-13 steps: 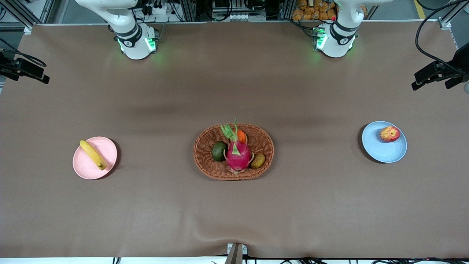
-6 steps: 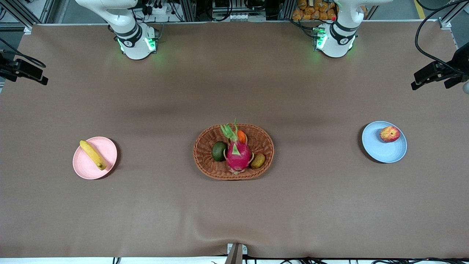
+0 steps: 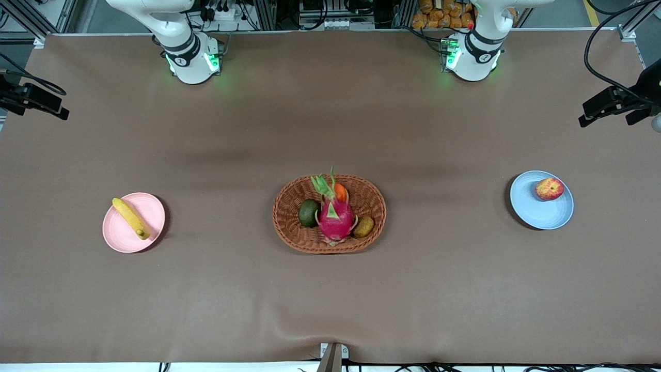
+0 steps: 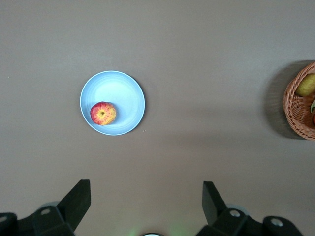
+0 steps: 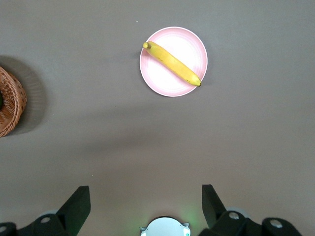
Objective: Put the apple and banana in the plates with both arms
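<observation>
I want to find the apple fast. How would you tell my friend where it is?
Start at the wicker basket in the middle of the table, then go toward the left arm's end to the light blue plate. The apple sits on that plate, alone. It is small, round, red with yellow patches; the other plate is pink and holds a banana.

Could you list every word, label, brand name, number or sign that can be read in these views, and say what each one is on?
No text can be read in any view.
Round marks on both arm bases: too small to read.
The apple, banana, blue plate, pink plate and basket carry no lettering.
Left gripper and right gripper, both open, show no markings.
</observation>
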You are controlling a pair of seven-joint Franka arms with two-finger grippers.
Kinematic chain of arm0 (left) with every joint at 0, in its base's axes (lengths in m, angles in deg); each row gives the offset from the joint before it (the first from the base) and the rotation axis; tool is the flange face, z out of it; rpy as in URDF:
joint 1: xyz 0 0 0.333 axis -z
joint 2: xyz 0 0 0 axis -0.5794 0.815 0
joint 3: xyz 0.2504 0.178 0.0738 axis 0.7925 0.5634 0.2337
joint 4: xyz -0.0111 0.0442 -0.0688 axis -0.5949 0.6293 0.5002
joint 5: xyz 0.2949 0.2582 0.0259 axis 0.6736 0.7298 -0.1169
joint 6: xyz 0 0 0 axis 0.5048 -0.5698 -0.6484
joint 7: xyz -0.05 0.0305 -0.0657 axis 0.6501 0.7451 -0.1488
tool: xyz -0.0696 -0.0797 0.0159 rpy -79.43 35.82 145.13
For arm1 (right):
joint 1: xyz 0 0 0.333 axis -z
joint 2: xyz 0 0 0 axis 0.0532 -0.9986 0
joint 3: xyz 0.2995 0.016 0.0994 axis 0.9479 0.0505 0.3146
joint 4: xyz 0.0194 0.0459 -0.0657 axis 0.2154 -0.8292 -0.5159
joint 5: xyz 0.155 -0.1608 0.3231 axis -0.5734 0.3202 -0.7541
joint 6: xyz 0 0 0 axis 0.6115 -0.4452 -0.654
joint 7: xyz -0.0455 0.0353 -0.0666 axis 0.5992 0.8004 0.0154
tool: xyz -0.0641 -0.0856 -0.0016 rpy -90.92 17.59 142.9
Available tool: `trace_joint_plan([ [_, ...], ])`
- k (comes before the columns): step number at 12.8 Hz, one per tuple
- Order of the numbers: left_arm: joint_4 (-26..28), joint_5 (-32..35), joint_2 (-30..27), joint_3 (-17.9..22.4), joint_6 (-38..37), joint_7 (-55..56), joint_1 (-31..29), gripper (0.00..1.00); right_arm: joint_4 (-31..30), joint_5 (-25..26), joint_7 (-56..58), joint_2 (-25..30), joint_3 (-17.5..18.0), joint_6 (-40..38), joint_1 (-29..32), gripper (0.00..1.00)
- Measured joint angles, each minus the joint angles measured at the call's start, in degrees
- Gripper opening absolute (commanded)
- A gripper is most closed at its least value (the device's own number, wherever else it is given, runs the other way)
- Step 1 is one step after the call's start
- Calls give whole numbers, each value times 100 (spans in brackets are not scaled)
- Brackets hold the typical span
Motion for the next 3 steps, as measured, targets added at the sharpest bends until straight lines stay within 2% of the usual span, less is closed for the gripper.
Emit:
trace_joint_plan([
  [3,-6,0,0,3,0,0,-1,100,46,11,0,0,-3,7,1,100],
])
